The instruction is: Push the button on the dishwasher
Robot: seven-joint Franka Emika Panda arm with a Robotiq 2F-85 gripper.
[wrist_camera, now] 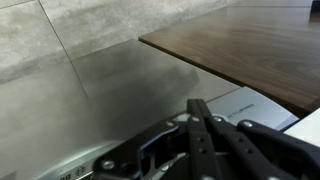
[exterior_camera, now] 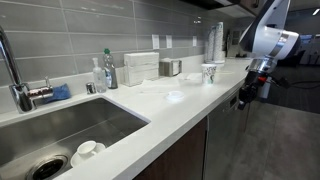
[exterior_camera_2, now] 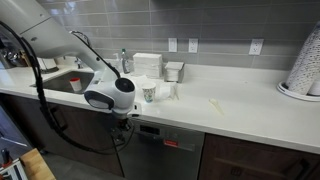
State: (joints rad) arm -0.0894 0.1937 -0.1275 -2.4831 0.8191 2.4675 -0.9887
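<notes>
Gripper (exterior_camera_2: 130, 121) hangs just off the countertop (exterior_camera_2: 235, 112) edge. In my wrist view the jaws look pressed together (one dark tip, nothing pinched). The dishwasher (exterior_camera_2: 172, 162) front sits directly below and beside the jaws, its top strip near them; I can't tell if they touch. The sink (exterior_camera: 60, 128) is well apart from the jaws, further along the counter.

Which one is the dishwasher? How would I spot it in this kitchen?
Find the long white counter with the sink in it. Under it, a little way along from the sink, sits the dishwasher, a dark grey flat front. Only it has a small red label near its top; the cabinet doors beside it have dark handles.
</notes>
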